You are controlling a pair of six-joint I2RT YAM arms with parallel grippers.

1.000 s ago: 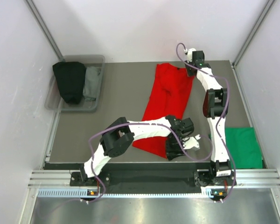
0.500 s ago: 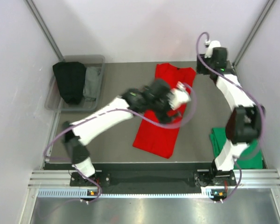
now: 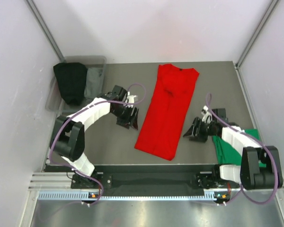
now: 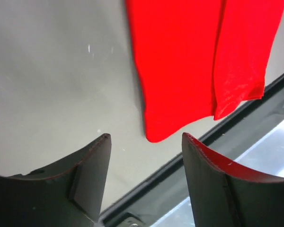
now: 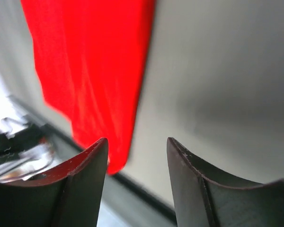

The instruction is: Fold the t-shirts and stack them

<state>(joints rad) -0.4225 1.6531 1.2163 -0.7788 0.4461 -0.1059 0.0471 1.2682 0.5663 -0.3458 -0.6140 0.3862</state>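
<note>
Now, a status check. The bright red short-sleeved cloth t-shirt (image 3: 168, 113) lies flat on the grey table top (image 3: 109, 149) as a long narrow strip, its dark-labelled neck at the far end and its hem toward me. My left wrist view shows one red layer lapped over another, so I judge the lengthwise fold done, with the sides turned in and the strip fairly straight.

My left gripper (image 3: 128, 119) hovers just beside the red shirt's left edge, about mid-length. Its fingers (image 4: 92, 165) are apart with nothing between them. My right gripper (image 3: 195, 130) is near the red shirt's right edge, toward the hem. Its fingers (image 5: 80, 179) are apart too and hold nothing. Neither gripper touches cloth.

The emerald green cloth t-shirt (image 3: 226, 150) lies right of the red shirt, apart from it, about level with the hem. My right arm covers much of it. What shows looks flat and compact, probably folded, but I cannot be sure.

Well left of the red shirt, level with its far end, a translucent plastic bin (image 3: 85, 57) holds a black cloth (image 3: 70, 82) and a grey cloth (image 3: 94, 79).

Left to do, by my reckoning: fold the red strip crosswise, hem toward neck, then set one shirt on the other. There is no stack yet.
</note>
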